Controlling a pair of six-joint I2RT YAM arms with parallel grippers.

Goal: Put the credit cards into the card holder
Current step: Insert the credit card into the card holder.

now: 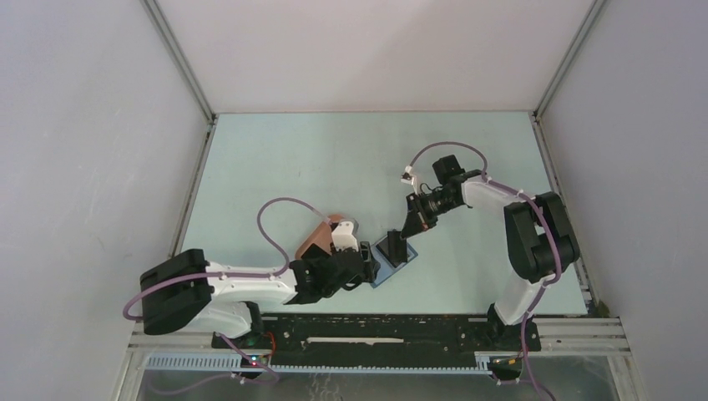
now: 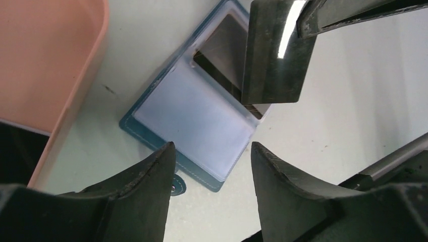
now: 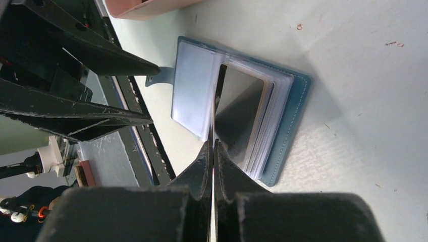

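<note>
The card holder [image 2: 192, 116] lies open on the table, a blue wallet with clear sleeves over a dark page. My right gripper [image 3: 213, 143] is shut on a black credit card [image 2: 275, 55], held on edge above it. The card's lower edge hangs in the air above the holder. In the right wrist view the card holder [image 3: 282, 126] fans its sleeves beside the card's edge. My left gripper [image 2: 211, 148] stands open over the holder's near edge by the small tab, with nothing between its fingers. From above, the black card [image 1: 397, 244] stands over the card holder [image 1: 386, 274].
A pink tray [image 2: 50, 60] lies just left of the holder; it shows as the pink tray [image 1: 321, 238] behind the left gripper [image 1: 371, 259]. The two grippers are close together over the holder. The black base rail runs along the near table edge.
</note>
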